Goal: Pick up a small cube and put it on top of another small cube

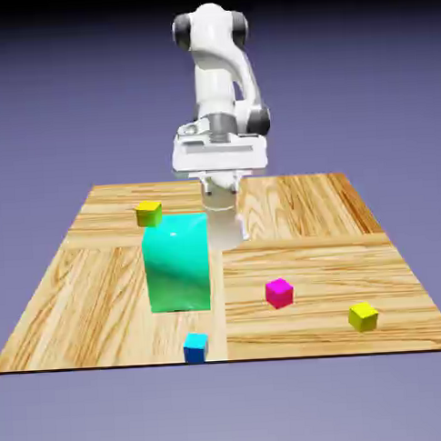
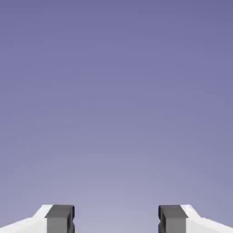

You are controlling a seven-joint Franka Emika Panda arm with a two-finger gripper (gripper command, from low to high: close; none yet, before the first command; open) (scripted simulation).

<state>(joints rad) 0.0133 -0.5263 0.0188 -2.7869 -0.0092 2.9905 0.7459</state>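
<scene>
1. From my station I see a large, glossy teal block with a curved side [image 1: 177, 265], standing left of centre in the exterior view.
2. Under it I have a light-brown wooden tabletop [image 1: 101, 308], its panels' grain running different ways.
3. I see a plain blue-violet backdrop [image 1: 55, 114] behind.

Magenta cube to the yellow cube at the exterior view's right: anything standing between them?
Nothing visible does: only bare tabletop shows between the magenta cube and that yellow cube. The big teal block stands off to the exterior view's left.
</scene>
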